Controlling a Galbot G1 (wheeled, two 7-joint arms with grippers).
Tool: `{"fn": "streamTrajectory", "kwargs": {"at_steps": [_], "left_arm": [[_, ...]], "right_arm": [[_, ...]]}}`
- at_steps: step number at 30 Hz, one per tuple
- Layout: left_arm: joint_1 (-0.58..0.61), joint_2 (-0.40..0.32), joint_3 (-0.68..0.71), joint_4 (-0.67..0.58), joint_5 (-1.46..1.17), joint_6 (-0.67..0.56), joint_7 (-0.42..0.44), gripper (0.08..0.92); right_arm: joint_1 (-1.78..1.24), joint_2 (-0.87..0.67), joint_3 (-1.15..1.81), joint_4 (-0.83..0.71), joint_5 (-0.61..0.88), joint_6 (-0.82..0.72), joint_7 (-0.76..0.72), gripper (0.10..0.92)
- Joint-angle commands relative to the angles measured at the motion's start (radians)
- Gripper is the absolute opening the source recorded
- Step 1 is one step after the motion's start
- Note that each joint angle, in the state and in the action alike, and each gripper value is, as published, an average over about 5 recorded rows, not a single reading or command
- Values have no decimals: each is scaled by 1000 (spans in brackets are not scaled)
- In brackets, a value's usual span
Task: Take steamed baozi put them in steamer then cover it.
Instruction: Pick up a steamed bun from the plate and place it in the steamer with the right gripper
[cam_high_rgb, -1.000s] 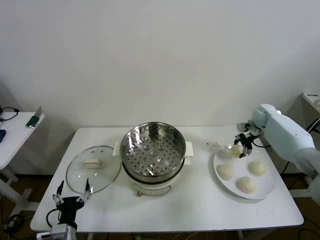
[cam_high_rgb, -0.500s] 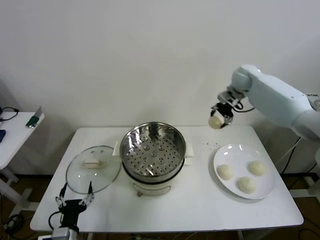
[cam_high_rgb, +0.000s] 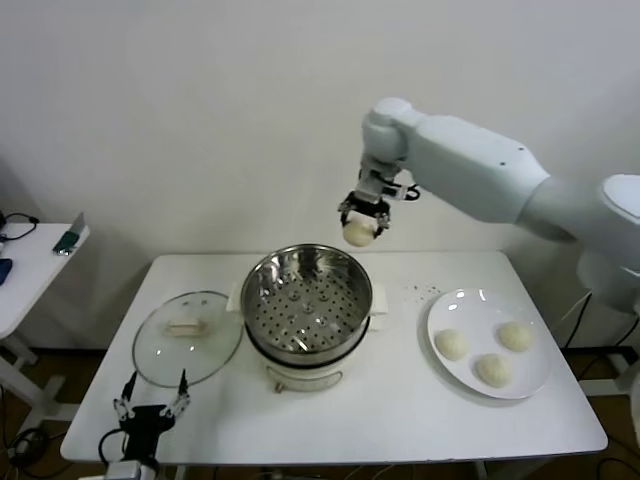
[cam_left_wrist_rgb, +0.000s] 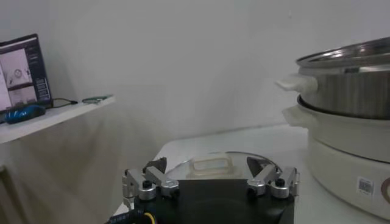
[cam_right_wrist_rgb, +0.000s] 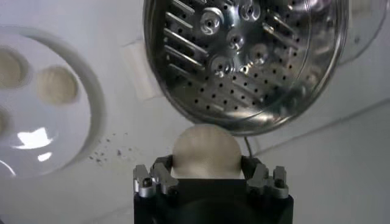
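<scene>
Right pincer (cam_high_rgb: 359, 222) is swinging from plate (cam_high_rgb: 533, 378) toward steamer (cam_high_rgb: 306, 300), gripping baozi (cam_high_rgb: 357, 233) | left pincer (cam_high_rgb: 150, 404) idling wide | risk: loosening grip is dropping bun short of the rim

The head view looks down on the whole table (cam_high_rgb: 400, 400). Each wrist view looks past its own fingers; all share the steamer (cam_high_rgb: 306, 300).

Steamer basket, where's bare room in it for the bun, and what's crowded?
The shiny perforated steel steamer basket is bare all over. On the round white plate, only the far-left patch is free; three cream-white buns fill the rest. The right gripper holds a fourth bun above the basket's far rim.
</scene>
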Motion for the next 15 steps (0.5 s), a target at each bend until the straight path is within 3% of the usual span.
{"fn": "streamTrajectory", "kwargs": {"at_steps": [1,15], "left_arm": [[10,11,0,-2,-28,9,-8,823],[12,19,-2,-11,-56,27,-24,823]], "right_arm": [[-85,137,38,6,-201,116,41,729],[-217,214,75,-88,-352,141,67,729]]}}
